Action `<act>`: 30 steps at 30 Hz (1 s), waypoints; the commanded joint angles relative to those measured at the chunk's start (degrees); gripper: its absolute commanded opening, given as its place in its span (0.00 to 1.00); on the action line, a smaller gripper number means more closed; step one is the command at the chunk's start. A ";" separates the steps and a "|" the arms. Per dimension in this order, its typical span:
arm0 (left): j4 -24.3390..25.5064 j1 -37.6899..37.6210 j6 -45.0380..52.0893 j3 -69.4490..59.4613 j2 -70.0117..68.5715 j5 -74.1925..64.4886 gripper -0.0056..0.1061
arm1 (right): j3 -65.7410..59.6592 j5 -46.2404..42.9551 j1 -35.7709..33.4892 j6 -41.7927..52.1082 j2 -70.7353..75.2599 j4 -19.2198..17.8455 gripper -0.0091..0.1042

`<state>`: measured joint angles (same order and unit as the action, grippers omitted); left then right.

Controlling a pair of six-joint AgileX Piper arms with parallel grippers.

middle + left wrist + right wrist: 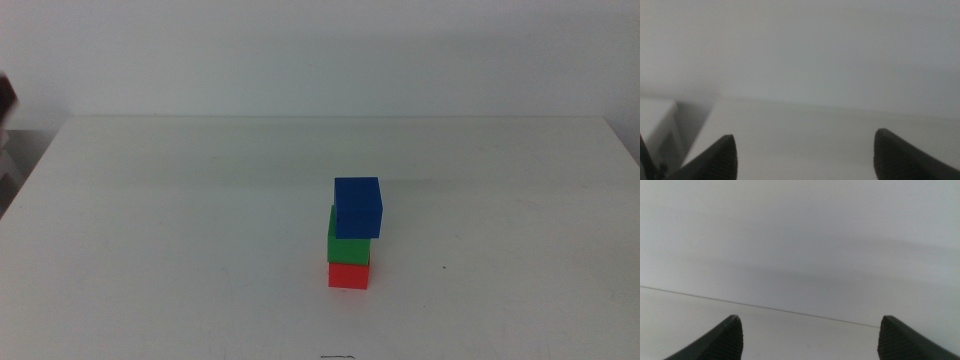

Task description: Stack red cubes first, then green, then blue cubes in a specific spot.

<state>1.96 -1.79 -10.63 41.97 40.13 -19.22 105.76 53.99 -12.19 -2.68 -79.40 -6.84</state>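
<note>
White table (150, 250) holds the stack only in middle view.

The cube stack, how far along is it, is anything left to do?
It looks finished: the small matte red cube sits on the white tabletop, the matching green cube on it, the deep-blue cube on top, slightly offset. Nothing is in hand: left claw and right claw are open, empty, away from the stack.

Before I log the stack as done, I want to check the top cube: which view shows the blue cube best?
The middle view. There the blue cube sits unobstructed on the green cube, shifted slightly right. The left and right wrist views show none of it, only their own open claws, the tabletop and the wall.
</note>
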 commanded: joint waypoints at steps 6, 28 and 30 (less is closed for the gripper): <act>-2.61 0.14 -0.64 -6.93 -7.62 4.80 0.89 | -6.67 -15.51 0.46 0.46 9.63 -7.45 0.76; -2.61 0.14 -0.64 -30.48 -31.87 5.18 0.89 | -82.76 -49.78 14.60 0.46 57.42 6.84 0.76; -2.61 0.14 -0.64 -31.50 -33.20 5.34 0.89 | -87.14 -49.73 17.01 0.46 62.15 7.79 0.76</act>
<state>0.00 -1.79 -10.63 9.55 7.18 -18.85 19.91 9.09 2.90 -2.68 -20.11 0.00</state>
